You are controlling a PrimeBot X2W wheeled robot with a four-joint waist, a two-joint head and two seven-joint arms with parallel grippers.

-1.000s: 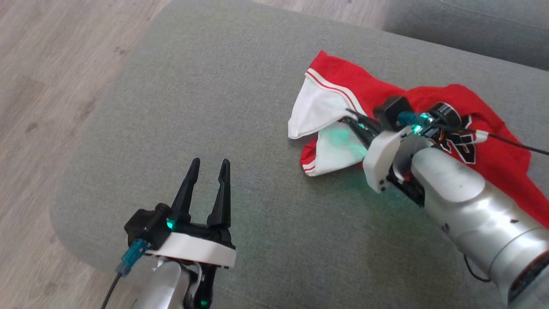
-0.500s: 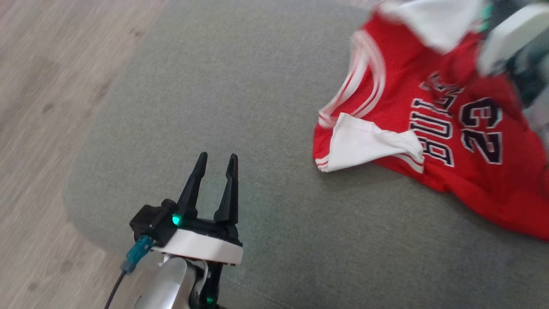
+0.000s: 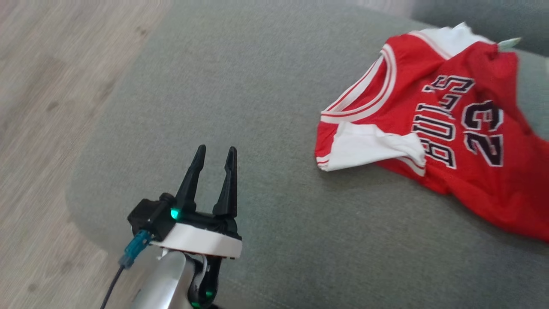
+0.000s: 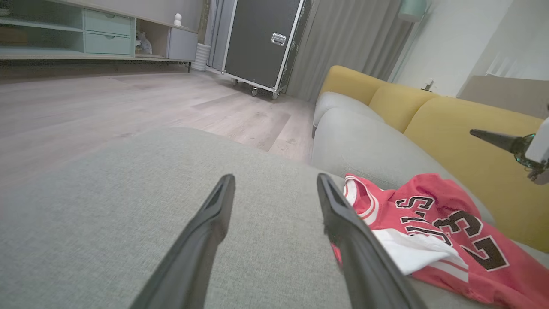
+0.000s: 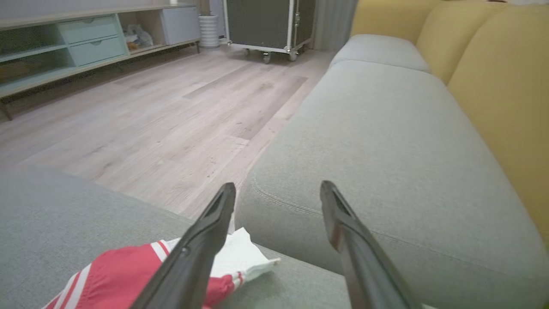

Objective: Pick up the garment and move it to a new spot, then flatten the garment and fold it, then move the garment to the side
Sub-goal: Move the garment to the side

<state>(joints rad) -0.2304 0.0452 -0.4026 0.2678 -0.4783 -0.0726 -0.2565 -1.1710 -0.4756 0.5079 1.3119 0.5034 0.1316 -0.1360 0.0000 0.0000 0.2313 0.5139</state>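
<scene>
Red, white-trimmed jersey [image 3: 450, 141] lies rumpled on the grey fabric sofa cushion [image 3: 257, 107]; left gripper [image 3: 216, 149] and right gripper [image 5: 278, 186] both gape, empty. Flattening, folding and shifting aside seemingly remain.

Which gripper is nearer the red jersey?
Right. The right gripper hovers open just over one end of the jersey; the left gripper sits open above bare cushion, apart, to its left.

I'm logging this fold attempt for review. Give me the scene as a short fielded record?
garment: red jersey, rumpled, lettering up, white-lined corner flipped over
surface: grey sofa cushion
left gripper: open, empty, apart from the jersey
right gripper: open, empty, raised over the jersey's edge
folded: not yet
</scene>
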